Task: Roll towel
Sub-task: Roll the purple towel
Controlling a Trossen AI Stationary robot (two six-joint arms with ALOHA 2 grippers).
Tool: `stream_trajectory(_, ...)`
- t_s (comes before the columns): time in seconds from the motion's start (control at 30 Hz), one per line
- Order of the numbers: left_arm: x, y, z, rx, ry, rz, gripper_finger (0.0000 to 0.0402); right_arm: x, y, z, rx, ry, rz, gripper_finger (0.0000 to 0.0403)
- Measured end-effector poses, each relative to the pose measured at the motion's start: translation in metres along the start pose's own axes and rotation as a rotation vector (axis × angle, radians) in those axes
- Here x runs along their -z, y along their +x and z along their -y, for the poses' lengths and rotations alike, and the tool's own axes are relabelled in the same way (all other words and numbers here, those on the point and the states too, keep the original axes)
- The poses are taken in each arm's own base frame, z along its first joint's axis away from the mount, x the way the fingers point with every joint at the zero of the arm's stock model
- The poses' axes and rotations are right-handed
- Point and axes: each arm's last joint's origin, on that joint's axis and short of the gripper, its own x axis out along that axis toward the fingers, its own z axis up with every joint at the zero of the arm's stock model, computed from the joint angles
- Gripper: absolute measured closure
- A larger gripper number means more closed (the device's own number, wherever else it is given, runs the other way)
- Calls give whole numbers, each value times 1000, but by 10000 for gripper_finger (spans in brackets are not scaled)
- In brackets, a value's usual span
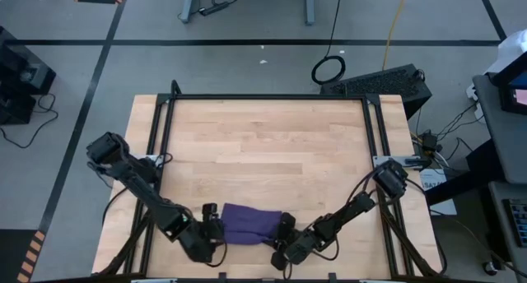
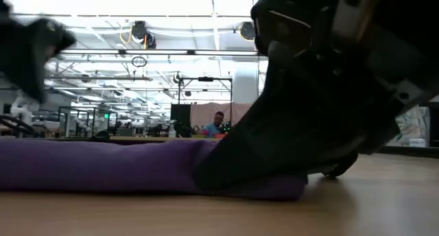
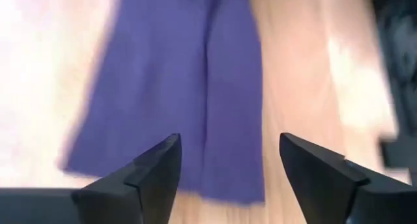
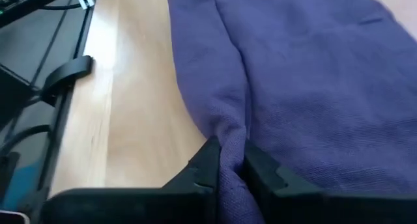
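Observation:
The purple towel [image 1: 247,223] lies folded into a long band on the wooden table [image 1: 263,143], near its front edge. My left gripper [image 3: 228,175] is open at the towel's left end [image 3: 195,152], clear of the cloth. My right gripper [image 4: 229,164] is shut on the towel's right end. In the low view the towel [image 2: 103,166] lies flat along the table, with my right gripper [image 2: 260,174] on its right end. My right gripper pinches a raised fold [image 4: 229,142] at the towel's right end between its two fingers. The fingers come slanting down from the table's right and near side. The cloth bunches into a ridge at the fingers; the remainder of the towel lies flat on the table.
Black frame rails [image 1: 165,127] run along the table's left, far and right sides. Bare wood stretches behind the towel toward the far edge. A black box [image 1: 387,84] stands beyond the far right corner.

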Motion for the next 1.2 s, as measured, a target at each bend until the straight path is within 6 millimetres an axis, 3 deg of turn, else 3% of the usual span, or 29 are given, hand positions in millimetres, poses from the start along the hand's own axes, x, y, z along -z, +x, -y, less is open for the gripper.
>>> stream_trajectory(0.17,1,-10,22,-2,97,190,132,-7,-2,-1,-35,67,-37,371)
stream_trajectory(0.3,11,4,35,-45,161,233,132,-11,-2,-1,-50,133,-25,374)
stream_trajectory(0.6,30,33,41,-113,186,202,142,-13,-3,-4,-72,255,-31,370)
stream_trajectory(0.87,33,42,38,-158,236,196,221,-16,-2,-6,-128,326,-60,370)
stream_trajectory(1.0,29,45,31,-180,232,179,277,-15,-2,-6,-146,333,-82,369)
stream_trajectory(1.2,24,50,26,-80,282,85,369,-15,-2,-7,-150,320,-84,369)
